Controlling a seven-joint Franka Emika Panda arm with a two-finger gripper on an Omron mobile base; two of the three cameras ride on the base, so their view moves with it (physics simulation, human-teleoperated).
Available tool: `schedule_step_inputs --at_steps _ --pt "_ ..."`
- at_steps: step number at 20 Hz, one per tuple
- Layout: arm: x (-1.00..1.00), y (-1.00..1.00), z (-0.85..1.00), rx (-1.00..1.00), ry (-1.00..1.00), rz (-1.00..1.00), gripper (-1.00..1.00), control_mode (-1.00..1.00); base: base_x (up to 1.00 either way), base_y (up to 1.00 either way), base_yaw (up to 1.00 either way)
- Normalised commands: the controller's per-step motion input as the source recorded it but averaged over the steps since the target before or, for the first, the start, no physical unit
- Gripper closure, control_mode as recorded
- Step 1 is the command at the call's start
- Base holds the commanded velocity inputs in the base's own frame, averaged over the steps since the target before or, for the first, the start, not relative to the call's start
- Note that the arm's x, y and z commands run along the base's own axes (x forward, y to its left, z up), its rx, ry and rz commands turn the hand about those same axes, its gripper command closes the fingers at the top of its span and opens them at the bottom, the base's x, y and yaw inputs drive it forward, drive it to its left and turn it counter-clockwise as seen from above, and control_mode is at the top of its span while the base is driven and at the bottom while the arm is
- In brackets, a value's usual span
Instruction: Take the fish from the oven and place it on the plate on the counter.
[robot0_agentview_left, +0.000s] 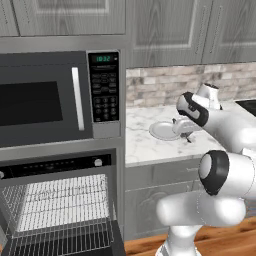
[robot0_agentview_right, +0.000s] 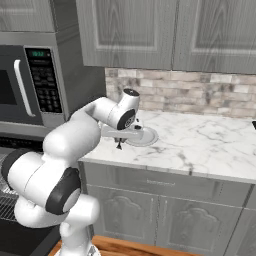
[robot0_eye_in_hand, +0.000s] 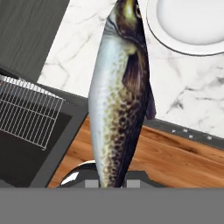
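The two-finger gripper (robot0_agentview_right: 119, 145) is clamping the slender speckled grey fish (robot0_eye_in_hand: 120, 96) beside the round pale plate (robot0_eye_in_hand: 192, 26); centring over the dish before releasing seems wise.

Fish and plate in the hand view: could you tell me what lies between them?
Bare marble counter alone separates the fish from the plate in the hand view.

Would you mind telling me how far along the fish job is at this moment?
Done: the fish is out of the oven, whose door hangs open with bare racks. In hand: the gripper is shut on the fish's tail end, carrying it over the counter edge, its head close to the plate. Left: bring it over the plate, which holds nothing yet, and release it there.
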Motion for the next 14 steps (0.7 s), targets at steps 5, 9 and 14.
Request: schedule_step_inputs --at_steps 5,9,14 --pt "0.61 0.0 -0.25 -0.01 0.0 0.04 1.0 -1.0 0.0 0.0 0.0" --pt "0.4 0.0 -0.19 0.0 0.01 0.05 1.0 -1.0 0.0 0.0 0.0" --pt "0.38 0.0 -0.22 0.0 0.03 0.06 1.0 -1.0 0.0 0.0 0.0"
